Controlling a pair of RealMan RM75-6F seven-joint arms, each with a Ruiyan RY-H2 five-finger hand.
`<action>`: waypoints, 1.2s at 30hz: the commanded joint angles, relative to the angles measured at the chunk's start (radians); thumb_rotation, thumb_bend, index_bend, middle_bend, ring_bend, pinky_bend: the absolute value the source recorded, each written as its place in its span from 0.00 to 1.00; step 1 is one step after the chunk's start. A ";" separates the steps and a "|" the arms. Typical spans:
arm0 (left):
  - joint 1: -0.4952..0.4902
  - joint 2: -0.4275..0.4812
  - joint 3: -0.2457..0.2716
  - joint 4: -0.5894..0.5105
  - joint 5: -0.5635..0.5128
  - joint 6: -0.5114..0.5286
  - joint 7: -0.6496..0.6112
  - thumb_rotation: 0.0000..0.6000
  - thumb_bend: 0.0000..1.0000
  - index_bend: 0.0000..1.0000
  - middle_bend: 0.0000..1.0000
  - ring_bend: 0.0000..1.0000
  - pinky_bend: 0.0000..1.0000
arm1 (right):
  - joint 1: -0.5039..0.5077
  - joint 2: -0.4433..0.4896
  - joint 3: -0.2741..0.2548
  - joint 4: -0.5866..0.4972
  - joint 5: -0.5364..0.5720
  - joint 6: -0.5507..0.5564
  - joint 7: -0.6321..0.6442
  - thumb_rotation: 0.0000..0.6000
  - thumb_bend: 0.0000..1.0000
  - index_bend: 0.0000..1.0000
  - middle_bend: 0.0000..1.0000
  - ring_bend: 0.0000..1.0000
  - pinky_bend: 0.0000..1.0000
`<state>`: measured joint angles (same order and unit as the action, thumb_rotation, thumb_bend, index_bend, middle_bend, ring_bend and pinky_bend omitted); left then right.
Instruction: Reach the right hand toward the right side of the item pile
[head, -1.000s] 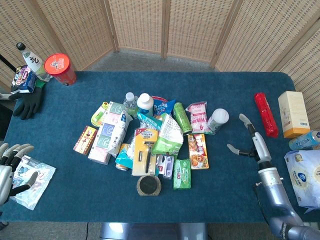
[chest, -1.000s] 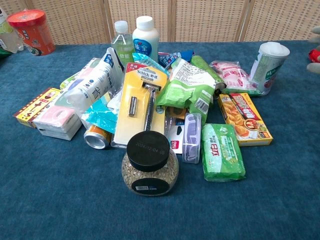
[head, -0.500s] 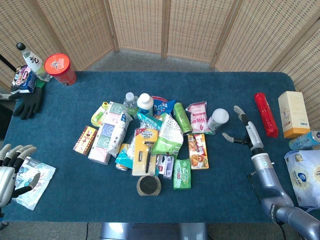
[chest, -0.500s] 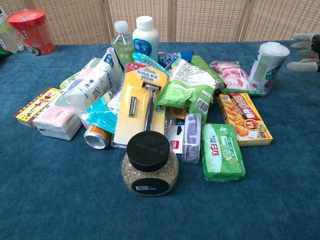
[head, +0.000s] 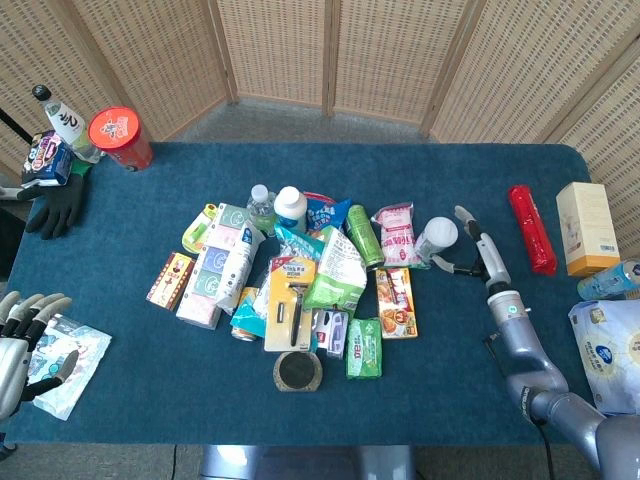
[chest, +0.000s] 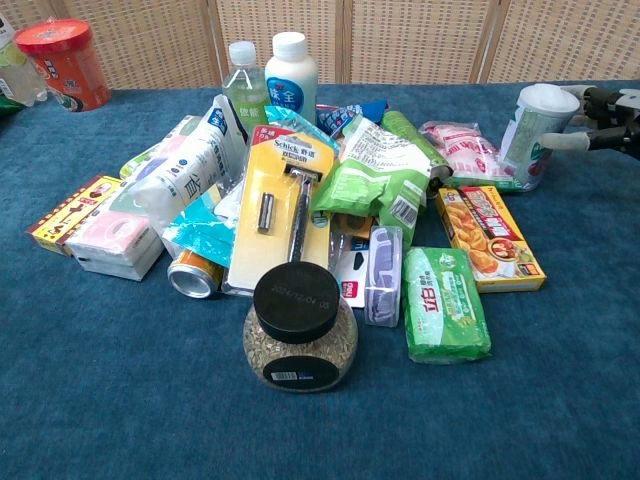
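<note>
The item pile (head: 300, 275) of packets, bottles, boxes and a jar covers the middle of the blue table (head: 120, 210). At its right edge stands a white-capped green-and-white container (head: 435, 238) (chest: 535, 125), next to a pink packet (head: 396, 232) and an orange box (head: 396, 300). My right hand (head: 472, 248) (chest: 600, 118) is just right of that container, fingers spread and almost touching it, holding nothing. My left hand (head: 22, 335) hovers at the front left corner above a clear packet (head: 62, 360), fingers apart, empty.
A red tube (head: 532, 228), a cream box (head: 586, 228) and a white bag (head: 612, 355) lie along the right edge. A red cup (head: 120, 138), a bottle (head: 62, 120) and a black glove (head: 55, 205) sit at the back left. A dark-lidded jar (chest: 300, 330) fronts the pile.
My right hand has moved left and away from me, from open table up to the white-capped container. The left hand has barely shifted.
</note>
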<state>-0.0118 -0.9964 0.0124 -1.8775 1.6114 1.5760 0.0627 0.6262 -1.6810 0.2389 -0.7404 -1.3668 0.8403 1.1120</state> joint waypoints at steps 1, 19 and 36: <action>0.004 0.004 0.002 -0.001 0.004 0.005 -0.002 0.89 0.40 0.18 0.22 0.17 0.00 | 0.033 -0.033 0.001 0.046 0.000 -0.032 0.018 0.88 0.22 0.00 0.00 0.00 0.00; 0.032 -0.002 0.010 0.035 -0.008 0.028 -0.043 0.89 0.40 0.18 0.22 0.17 0.00 | 0.070 -0.044 0.064 0.037 0.051 -0.043 0.090 1.00 0.24 0.59 0.97 1.00 0.71; 0.055 -0.043 0.033 0.074 0.048 0.056 -0.073 0.89 0.40 0.18 0.22 0.17 0.00 | -0.141 0.313 0.186 -0.700 0.078 0.376 -0.150 1.00 0.25 0.64 0.98 1.00 0.71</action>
<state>0.0426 -1.0365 0.0455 -1.8068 1.6580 1.6320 -0.0078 0.5489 -1.4790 0.3754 -1.2500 -1.3078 1.1165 1.0531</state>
